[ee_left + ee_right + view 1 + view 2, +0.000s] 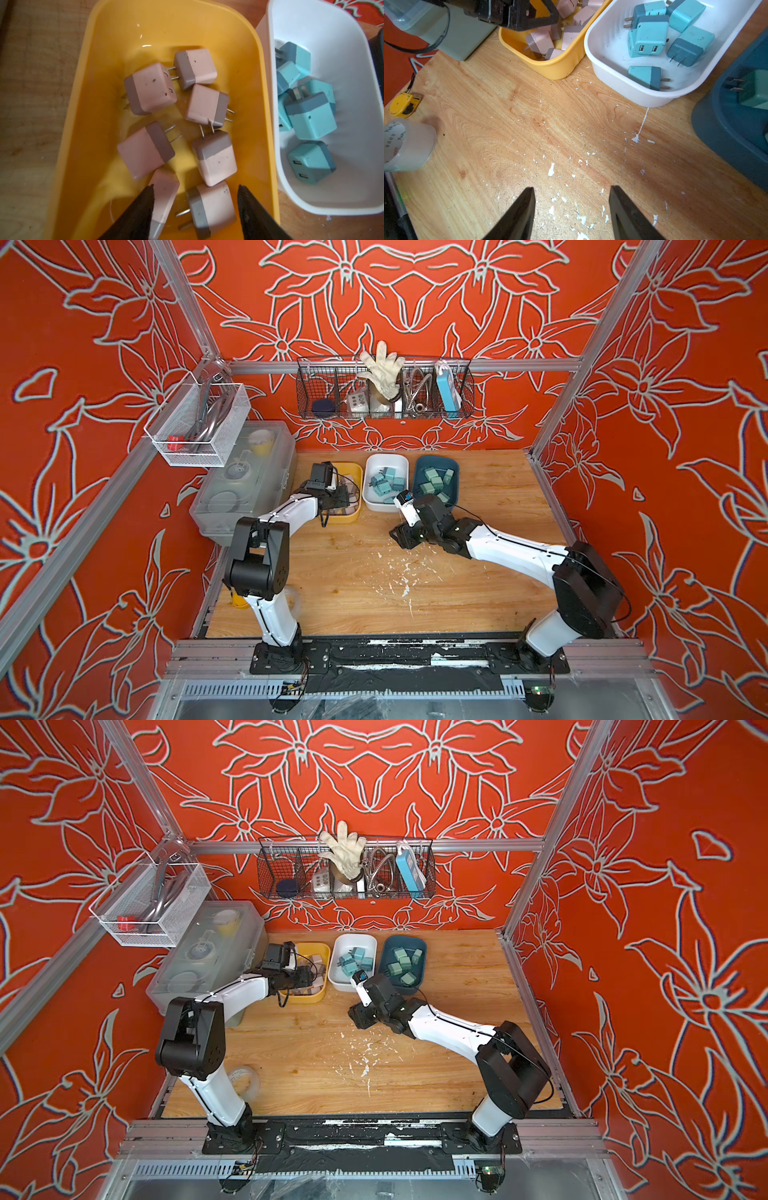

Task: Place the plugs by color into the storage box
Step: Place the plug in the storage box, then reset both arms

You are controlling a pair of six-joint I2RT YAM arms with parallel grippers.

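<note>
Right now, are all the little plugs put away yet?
Nearly, it looks. Done: pink plugs lie in the yellow bin, blue plugs in the white bin, green plugs in the dark bin. In hand: nothing; the left gripper is open over the yellow bin, the right gripper open above the table. Left: no loose plug shows on the table.

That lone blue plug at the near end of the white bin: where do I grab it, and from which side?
Come from straight above and pinch the blue plug across its flat side faces. It lies on its side in the white bin, apart from the others, prongs level toward the dark blue bin, so an end-to-end grip would probably catch them.
</note>
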